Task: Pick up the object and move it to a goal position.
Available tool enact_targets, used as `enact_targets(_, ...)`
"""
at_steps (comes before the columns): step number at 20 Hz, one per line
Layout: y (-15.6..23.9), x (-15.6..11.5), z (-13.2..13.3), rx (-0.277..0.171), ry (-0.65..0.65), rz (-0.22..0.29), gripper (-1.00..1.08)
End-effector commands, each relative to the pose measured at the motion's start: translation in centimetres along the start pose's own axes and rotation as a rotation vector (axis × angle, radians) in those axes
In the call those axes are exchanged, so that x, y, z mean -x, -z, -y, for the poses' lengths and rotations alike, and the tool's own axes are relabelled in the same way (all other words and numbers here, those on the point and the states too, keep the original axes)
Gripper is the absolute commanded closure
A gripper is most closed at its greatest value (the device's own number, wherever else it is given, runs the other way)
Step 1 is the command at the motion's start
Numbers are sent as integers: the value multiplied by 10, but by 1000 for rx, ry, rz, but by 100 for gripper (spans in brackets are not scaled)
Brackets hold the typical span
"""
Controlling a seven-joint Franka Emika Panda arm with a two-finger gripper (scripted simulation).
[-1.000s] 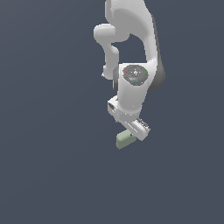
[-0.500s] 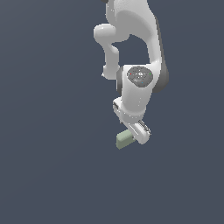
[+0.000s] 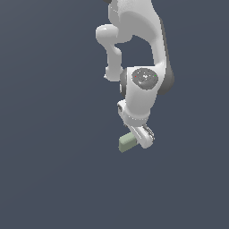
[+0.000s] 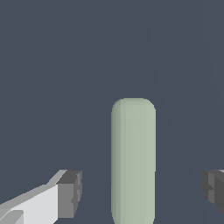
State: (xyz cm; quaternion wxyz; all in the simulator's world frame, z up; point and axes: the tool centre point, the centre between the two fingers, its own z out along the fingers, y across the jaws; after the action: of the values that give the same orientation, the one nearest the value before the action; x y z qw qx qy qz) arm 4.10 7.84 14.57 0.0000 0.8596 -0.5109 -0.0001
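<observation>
Since a second ago the wrist has barely moved: the round joint cap shows about the same tilt, and the hand sits in about the same spot beside the block [image 3: 126, 142]. The block itself has not shifted between pictures. We read this as alignment of the fingers to the block before a descent; no grasp yet.

Block: pale green, rounded, lying on the plain dark floor. In the exterior view it shows just beside the gripper [image 3: 144, 135], on the exterior view's left of it, partly hidden by the hand.

In the wrist view the block [image 4: 133, 159] stands lengthwise between the two dark fingertips [image 4: 70, 194]. Fingers spread wide, with floor visible on both sides of the block, so nothing is touching it. The block sits nearer one finger than the other, slightly off the middle of the gap. The gripper [image 4: 140, 192] straddles the block's short dimension, which suits a pinch across its narrow sides.

Arm pose: upper links come down from above the block, elbow bent, forearm dropping steeply, hand canted toward the block rather than plumb. How high the fingertips sit above the floor we cannot tell.

No goal marker visible. Task judged early: approach done, grasp and carry outstanding.
</observation>
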Motion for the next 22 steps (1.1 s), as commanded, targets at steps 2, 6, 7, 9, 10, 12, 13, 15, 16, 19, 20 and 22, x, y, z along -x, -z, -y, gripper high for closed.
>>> enact_targets(2,-4,0,0,0,0,0,-92)
enact_targets(6,-19,0,-1,0,-2,0,-92)
enact_targets(7,-25,0,-1,0,-3,0,-92)
enact_targets(9,-36,0,-1,0,-4,0,-92)
enact_targets(10,-41,0,-1,0,-4,0,-92)
enact_targets(12,-47,0,-1,0,-5,0,-92)
enact_targets(13,-49,0,-1,0,-5,0,-92)
enact_targets(15,-50,0,0,0,-5,0,-92)
enact_targets(16,-50,0,0,0,-5,0,-92)
enact_targets(19,-50,0,0,0,-5,0,108)
enact_targets(20,-50,0,0,0,-5,0,108)
enact_targets(22,-50,0,0,0,-5,0,108)
